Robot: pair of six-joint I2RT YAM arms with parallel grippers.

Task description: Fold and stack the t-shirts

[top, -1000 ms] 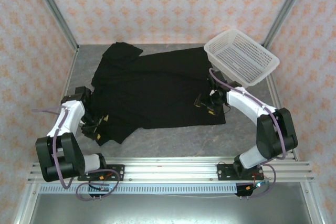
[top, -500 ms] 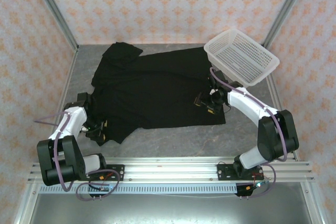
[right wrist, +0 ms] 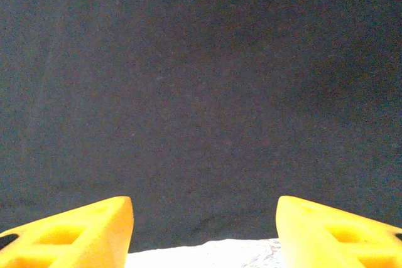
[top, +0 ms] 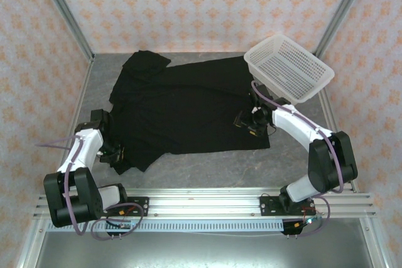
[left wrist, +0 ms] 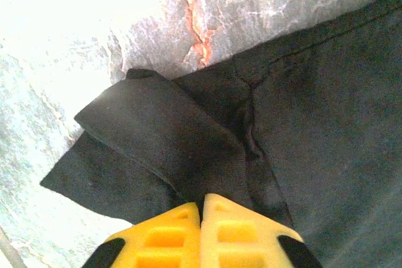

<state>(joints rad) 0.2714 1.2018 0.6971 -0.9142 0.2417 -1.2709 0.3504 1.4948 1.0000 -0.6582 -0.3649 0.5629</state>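
Left gripper is now sitting fully closed, having snapped shut over the last second. In the left wrist view its yellow pads are meeting on a doubled-over fold of the sleeve at the near-left corner of the t-shirt, so it looks to be pinching cloth. The left arm is also sitting slightly tighter to that corner than a second ago.

Right gripper is narrowing a little but its jaws are still standing well apart. It is hovering over plain black cloth just inside the near-right hem and gripping nothing.

The t-shirt is lying spread across the middle of the table, back side up, no print showing, with its far-left sleeve bunched. Judgement: the left grab is done and the right grab is pending, so the first fold isn't starting yet.

The table is looking like grey stone-pattern, flat and bare around the cloth. A white mesh basket is sitting tilted at the far right, its near edge touching or overlapping the shirt's corner. Orange-patterned walls are boxing in three sides, and an aluminium rail is running along the near edge
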